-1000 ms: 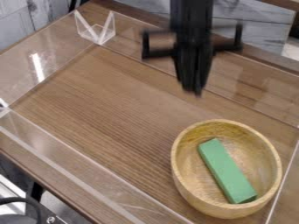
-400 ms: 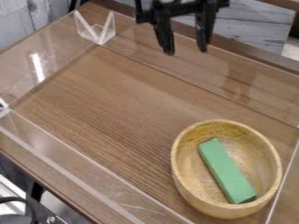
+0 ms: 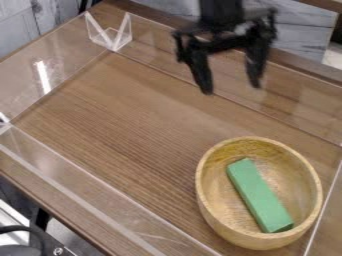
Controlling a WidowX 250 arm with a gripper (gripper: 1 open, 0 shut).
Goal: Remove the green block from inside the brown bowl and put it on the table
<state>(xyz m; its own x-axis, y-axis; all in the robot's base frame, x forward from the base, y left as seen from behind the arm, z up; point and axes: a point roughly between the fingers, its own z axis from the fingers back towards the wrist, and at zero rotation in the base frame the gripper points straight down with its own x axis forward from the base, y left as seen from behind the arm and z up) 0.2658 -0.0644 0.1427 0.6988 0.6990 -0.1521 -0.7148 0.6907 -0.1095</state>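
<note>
1. While the gripper (image 3: 230,76) hangs above the far part of the bench (image 3: 120,120), its two dark fingers (image 3: 205,72) stand spread wide, pinching nothing.
2. The green block (image 3: 258,195) lies inside the brown bowl (image 3: 214,195), near the bench's front right corner.
3. Gripper and bowl are well apart.

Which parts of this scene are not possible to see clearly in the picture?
- End effector: the arm above it is cut off by the top edge.
- Brown bowl: its underside is hidden.
- Green block: its underside is hidden.
</note>
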